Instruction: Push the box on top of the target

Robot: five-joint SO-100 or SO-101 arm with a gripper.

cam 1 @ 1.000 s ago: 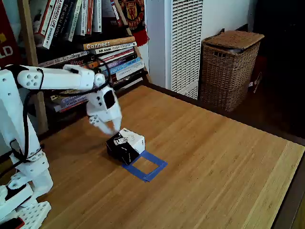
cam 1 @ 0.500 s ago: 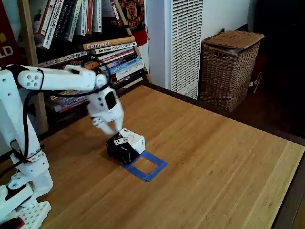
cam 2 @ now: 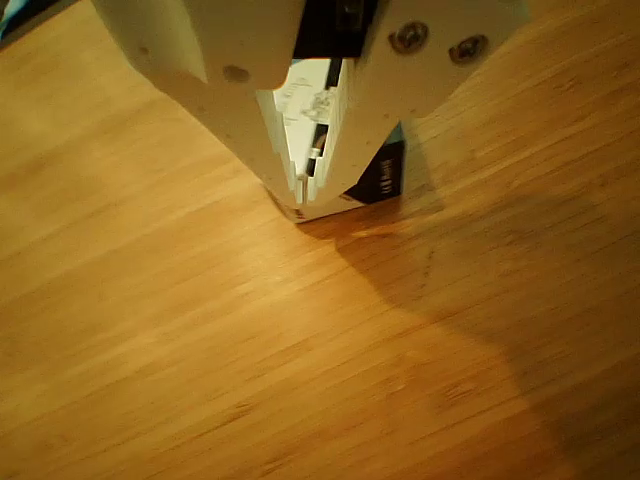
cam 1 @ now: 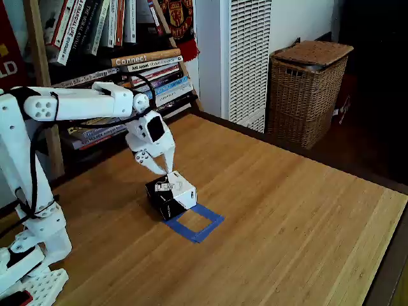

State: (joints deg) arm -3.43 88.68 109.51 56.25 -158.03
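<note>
The white arm [cam 1: 76, 105] reaches out from its base at the left edge of the bench [cam 1: 287, 223] and angles down to the box [cam 1: 171, 193]. The claw [cam 1: 164, 171] has its fingers pressed together, nothing pinched between them, and its tip is low beside the box's back side. In the other view the claw [cam 2: 300, 190] shows its two fingers [cam 2: 240, 130] meeting at a thin seam, with the box [cam 2: 378, 180] directly behind them.

The box sits on the bench left of centre, closer to the back edge than the front. It overlaps the far-left corner of the target [cam 1: 194, 222], a blue tape square; most of the square lies uncovered, bare wood showing in its middle.

Behind the bench stand a bookshelf [cam 1: 121, 38] with books and a wicker basket [cam 1: 308, 89] on the floor.
</note>
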